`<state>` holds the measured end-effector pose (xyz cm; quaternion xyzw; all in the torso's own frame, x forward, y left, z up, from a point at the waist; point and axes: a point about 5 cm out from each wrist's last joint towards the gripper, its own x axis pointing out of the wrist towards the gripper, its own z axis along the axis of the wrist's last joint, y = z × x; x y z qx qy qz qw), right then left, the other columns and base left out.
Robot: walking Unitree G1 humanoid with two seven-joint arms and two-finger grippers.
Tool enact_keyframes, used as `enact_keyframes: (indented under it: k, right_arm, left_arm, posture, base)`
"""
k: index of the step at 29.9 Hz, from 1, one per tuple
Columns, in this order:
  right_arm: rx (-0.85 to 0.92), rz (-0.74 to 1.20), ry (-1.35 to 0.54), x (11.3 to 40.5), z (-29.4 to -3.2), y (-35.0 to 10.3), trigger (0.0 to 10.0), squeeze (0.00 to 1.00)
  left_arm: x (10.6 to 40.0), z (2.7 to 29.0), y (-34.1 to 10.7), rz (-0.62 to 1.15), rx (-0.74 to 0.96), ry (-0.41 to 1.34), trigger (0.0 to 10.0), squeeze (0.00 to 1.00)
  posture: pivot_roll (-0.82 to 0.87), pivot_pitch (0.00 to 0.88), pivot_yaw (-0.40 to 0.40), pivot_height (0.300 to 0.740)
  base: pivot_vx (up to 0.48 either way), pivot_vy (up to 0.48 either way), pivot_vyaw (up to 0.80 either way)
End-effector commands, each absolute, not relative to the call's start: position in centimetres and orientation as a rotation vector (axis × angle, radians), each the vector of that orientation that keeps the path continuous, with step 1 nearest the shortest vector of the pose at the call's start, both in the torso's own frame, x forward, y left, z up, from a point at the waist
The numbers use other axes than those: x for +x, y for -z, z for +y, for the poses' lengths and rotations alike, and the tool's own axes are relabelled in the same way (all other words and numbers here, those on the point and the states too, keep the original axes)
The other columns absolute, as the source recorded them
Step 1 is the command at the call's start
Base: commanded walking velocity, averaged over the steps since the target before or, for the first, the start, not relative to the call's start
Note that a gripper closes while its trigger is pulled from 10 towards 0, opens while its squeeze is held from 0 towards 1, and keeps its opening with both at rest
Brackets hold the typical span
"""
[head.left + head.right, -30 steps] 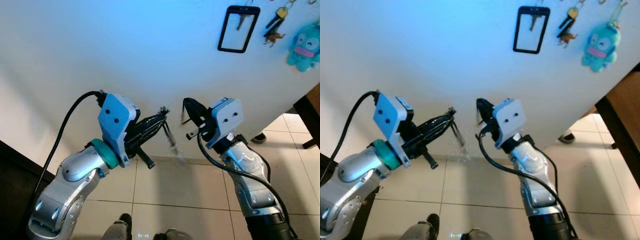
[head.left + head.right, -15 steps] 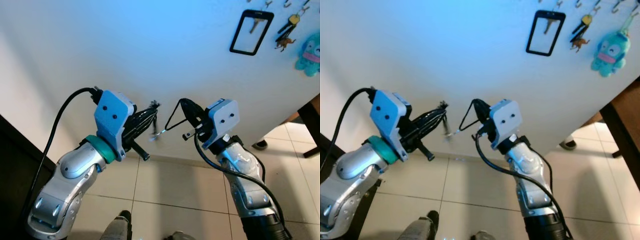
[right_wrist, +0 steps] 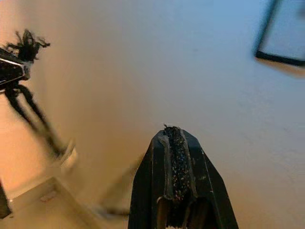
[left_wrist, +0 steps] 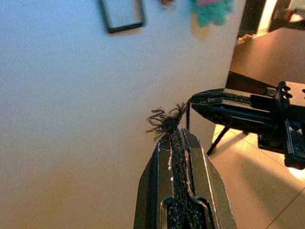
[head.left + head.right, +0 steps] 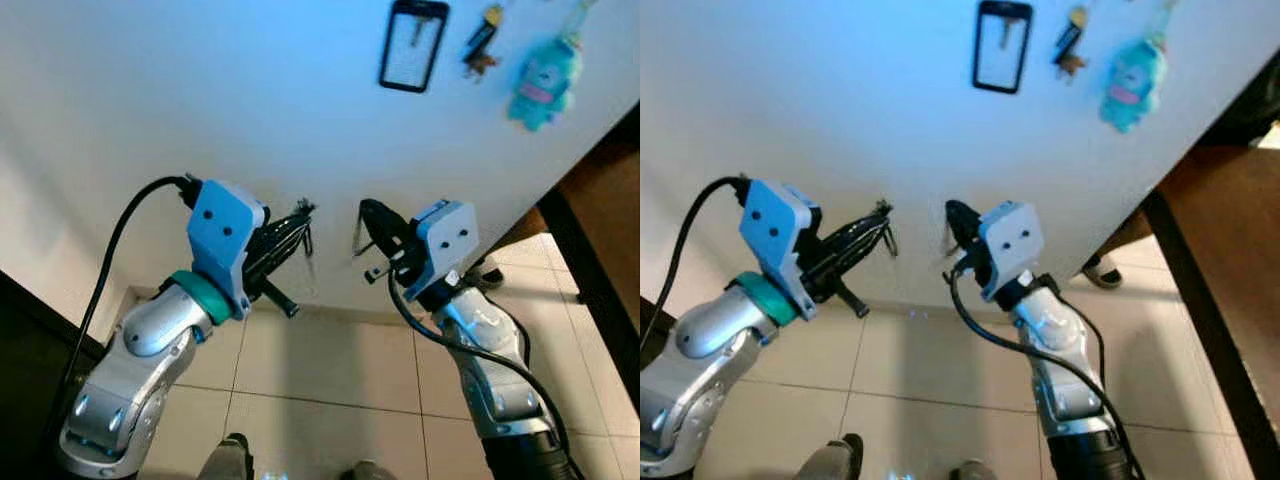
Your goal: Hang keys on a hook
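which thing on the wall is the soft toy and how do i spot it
Look at the white wall ahead of the robot, along its top where a few things hang in a row. The soft toy is the farthest right, past the black rectangular loop and the small key bunch. It alone is plush and turquoise, with a pink mouth.

Pale wall [image 5: 200, 90] under bluish light; beige tiled floor [image 5: 330, 380]; dark wooden furniture [image 5: 1225, 250] at right

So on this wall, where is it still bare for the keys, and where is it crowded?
Bare: the wide wall left of the black loop. Crowded: the top right, with the loop, dark keys and teal plush side by side.
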<state>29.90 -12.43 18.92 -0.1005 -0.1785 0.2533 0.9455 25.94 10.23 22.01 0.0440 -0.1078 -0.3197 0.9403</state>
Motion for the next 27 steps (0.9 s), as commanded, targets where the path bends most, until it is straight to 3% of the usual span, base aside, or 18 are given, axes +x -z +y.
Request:
enact_keyframes:
  k: [1,8,14,17,27]
  right_arm:
    - [-0.196,-0.360,-0.508,29.8,-12.8,-18.8,10.0,0.00]
    - [-0.196,-0.359,-0.509,29.8,-12.8,-18.8,10.0,0.00]
    - [-0.196,-0.359,-0.509,29.8,-12.8,-18.8,10.0,0.00]
    - [-0.196,-0.362,-0.510,29.7,-12.8,-18.8,10.0,0.00]
    - [-0.195,-0.367,-0.511,29.8,-12.8,-18.9,10.0,0.00]
  left_arm:
    - [25.8,9.9,-22.0,-0.216,0.090,0.667,10.0,0.00]
    - [25.9,10.0,-21.9,-0.214,0.089,0.659,10.0,0.00]
    - [26.7,10.5,-22.0,-0.200,0.075,0.589,10.0,0.00]
    - [27.0,11.0,-22.4,-0.237,0.076,0.544,10.0,0.00]
    - [27.2,11.0,-22.6,-0.243,0.077,0.533,10.0,0.00]
  posture:
    - [0.02,0.091,0.033,0.740]
    - [0.02,0.092,0.033,0.740]
    - [0.02,0.092,0.032,0.740]
    - [0.02,0.090,0.032,0.740]
    - [0.02,0.086,0.033,0.740]
  base:
    - [0.000,-0.405,0.00]
    - [0.000,-0.336,0.00]
    - [0.000,0.074,0.00]
    - [0.291,0.355,0.00]
    - [0.379,0.000,0.00]
